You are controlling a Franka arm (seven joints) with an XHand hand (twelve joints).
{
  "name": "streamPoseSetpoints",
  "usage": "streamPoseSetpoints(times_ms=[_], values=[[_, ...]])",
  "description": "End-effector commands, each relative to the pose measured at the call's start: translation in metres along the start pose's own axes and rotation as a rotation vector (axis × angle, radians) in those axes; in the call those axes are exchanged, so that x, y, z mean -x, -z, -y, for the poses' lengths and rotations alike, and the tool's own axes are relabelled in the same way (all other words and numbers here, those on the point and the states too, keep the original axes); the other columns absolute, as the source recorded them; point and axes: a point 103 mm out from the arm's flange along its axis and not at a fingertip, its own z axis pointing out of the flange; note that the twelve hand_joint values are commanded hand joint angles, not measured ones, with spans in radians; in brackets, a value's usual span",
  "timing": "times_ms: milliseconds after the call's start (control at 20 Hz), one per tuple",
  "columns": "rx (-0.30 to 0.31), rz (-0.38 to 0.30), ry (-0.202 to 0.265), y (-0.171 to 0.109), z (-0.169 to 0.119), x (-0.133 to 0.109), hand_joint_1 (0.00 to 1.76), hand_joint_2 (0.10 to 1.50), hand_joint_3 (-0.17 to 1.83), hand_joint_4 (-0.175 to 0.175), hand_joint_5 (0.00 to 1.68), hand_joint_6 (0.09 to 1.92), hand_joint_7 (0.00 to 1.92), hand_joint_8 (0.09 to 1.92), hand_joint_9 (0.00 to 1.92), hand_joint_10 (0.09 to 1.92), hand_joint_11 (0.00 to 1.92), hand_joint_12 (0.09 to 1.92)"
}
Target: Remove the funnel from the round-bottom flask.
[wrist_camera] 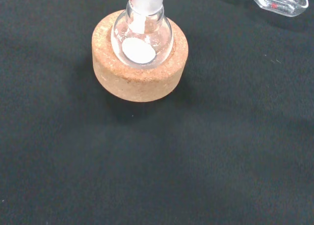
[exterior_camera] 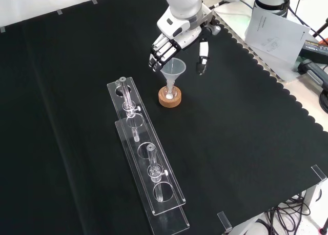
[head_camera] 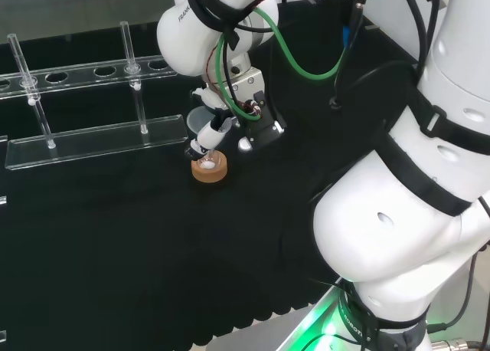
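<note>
clear funnel (exterior_camera: 173, 71) upright in round-bottom flask (wrist_camera: 142, 38); cork ring (wrist_camera: 139, 75) beneath

We're looking at a bench draped in black cloth (exterior_camera: 77, 142), its scalloped edge (exterior_camera: 287, 99) running along the right of the front view. Beyond that edge we see a pale tabletop with a sheet of paper (exterior_camera: 274, 32) and dark cables (exterior_camera: 320, 99). In the head view a green glow (head_camera: 321, 320) lights the near edge, and a grey wall (head_camera: 76, 6) stands behind
</note>
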Motion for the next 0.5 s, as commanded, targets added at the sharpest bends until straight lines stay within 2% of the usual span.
streamPoseSetpoints(times_ms=[50,500], values=[[-0.005,0.004,0.000,0.0004,-0.0060,0.0015,0.54,0.72,0.16,-0.054,0.04,0.09,0.00,0.25,0.00,0.91,0.25,1.55],[-0.036,0.007,0.003,-0.0063,-0.0132,0.0030,0.70,0.76,0.21,-0.049,0.06,0.09,0.00,0.36,0.05,0.90,0.29,1.53]])
